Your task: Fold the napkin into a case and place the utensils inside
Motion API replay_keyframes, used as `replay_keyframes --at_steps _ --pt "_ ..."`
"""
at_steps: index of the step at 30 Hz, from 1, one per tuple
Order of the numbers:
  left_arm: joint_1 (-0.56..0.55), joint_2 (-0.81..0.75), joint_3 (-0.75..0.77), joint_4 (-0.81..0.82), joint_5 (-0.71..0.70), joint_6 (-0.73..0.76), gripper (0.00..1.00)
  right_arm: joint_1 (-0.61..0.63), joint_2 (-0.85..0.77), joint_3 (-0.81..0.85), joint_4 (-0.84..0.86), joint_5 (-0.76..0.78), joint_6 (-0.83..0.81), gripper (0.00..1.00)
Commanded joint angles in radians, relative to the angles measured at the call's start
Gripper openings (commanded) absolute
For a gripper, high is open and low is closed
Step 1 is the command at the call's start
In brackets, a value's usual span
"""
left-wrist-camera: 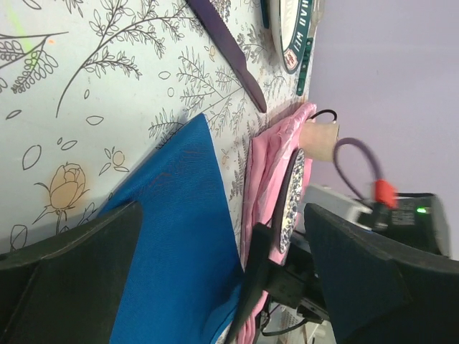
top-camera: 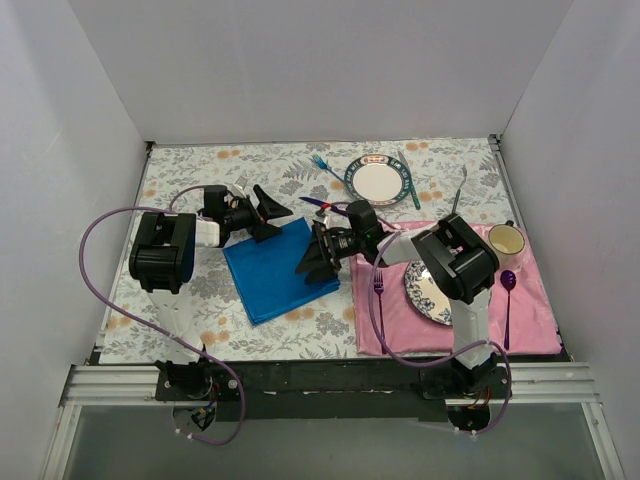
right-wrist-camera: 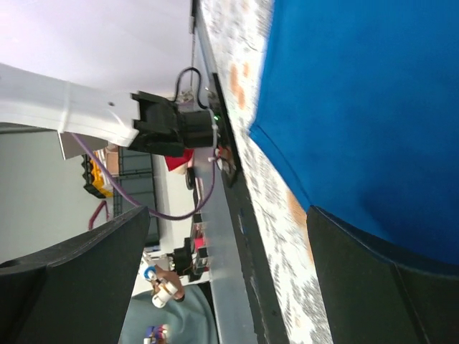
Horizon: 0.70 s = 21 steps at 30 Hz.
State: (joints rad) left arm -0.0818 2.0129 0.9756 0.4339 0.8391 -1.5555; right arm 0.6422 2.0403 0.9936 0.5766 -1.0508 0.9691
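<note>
The royal-blue napkin (top-camera: pixel 278 270) lies flat on the floral tablecloth as a tilted rectangle, also seen in the left wrist view (left-wrist-camera: pixel 179 236) and the right wrist view (right-wrist-camera: pixel 358 93). My left gripper (top-camera: pixel 270 218) hovers open at its far corner, its jaws (left-wrist-camera: pixel 222 236) wide apart with nothing between them. My right gripper (top-camera: pixel 318 258) stands open over the napkin's right edge, nothing held (right-wrist-camera: pixel 229 251). The dark purple knife (top-camera: pixel 322 204) (left-wrist-camera: pixel 229 50) lies just beyond the napkin. The light-blue fork (top-camera: pixel 322 166) lies further back, left of a plate.
A pink placemat (top-camera: pixel 530 320) at right carries a patterned plate (top-camera: pixel 425 292), a magenta fork (top-camera: pixel 379 295), a purple spoon (top-camera: pixel 508 290) and a yellow mug (top-camera: pixel 507 240). A second plate (top-camera: pixel 378 181) and a teal knife (top-camera: pixel 409 182) sit at the back.
</note>
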Motion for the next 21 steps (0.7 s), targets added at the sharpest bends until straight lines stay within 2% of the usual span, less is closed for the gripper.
replay_keyframes --at_steps 1,5,14,21 --pt "-0.013 -0.036 0.0 -0.034 -0.049 0.063 0.98 0.036 -0.083 0.097 0.066 -0.009 0.02 0.99" --pt "-0.013 -0.036 -0.005 -0.043 -0.058 0.067 0.98 0.04 -0.031 0.062 0.175 -0.014 0.106 0.99" --pt "-0.013 -0.036 -0.049 -0.041 -0.067 0.074 0.98 0.04 0.004 -0.076 0.164 0.008 0.092 0.99" --pt "-0.01 -0.029 -0.044 -0.055 -0.075 0.08 0.98 0.031 0.103 -0.09 0.192 0.014 0.094 0.99"
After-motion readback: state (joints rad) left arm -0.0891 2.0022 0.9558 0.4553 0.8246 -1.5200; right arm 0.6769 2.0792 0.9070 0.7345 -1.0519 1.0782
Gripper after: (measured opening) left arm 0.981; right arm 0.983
